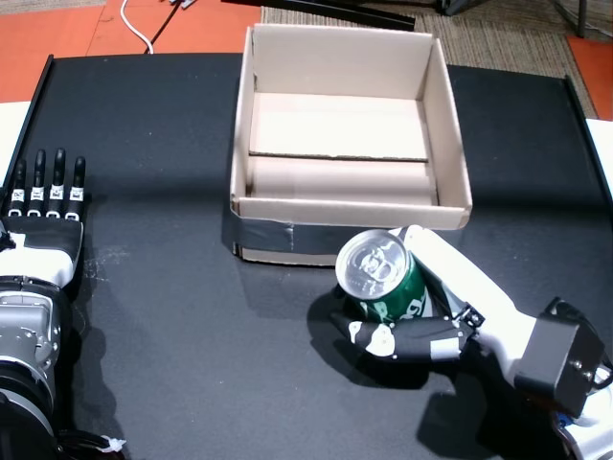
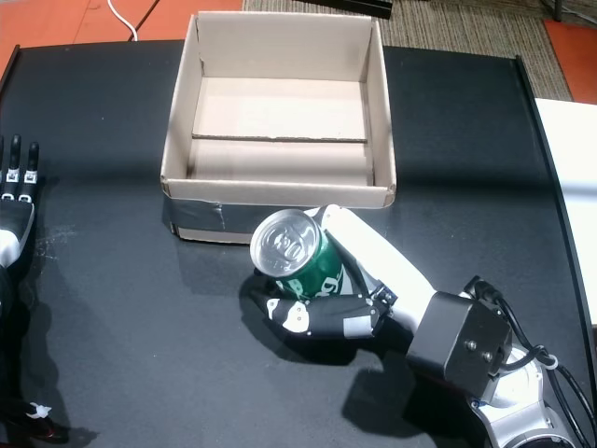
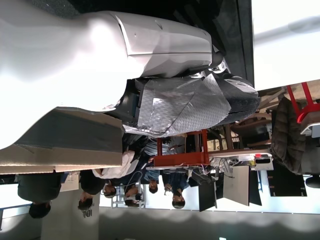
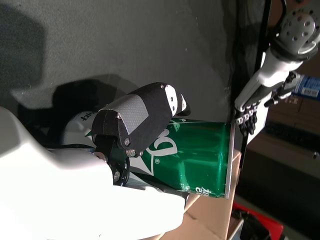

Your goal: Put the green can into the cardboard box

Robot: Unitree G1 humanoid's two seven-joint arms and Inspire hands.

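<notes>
A green can with a silver top is held just in front of the cardboard box, near its front right corner, in both head views. My right hand is shut on the can, thumb wrapped over its side, as the right wrist view shows around the can. The can is still on the black table, tilted toward me. The box is open-topped and empty. My left hand lies flat at the far left, fingers straight and apart, holding nothing.
The black table has raised edges left and right. Orange floor and a white cable lie beyond its far edge. In the left wrist view, the box wall and several people in the room behind show.
</notes>
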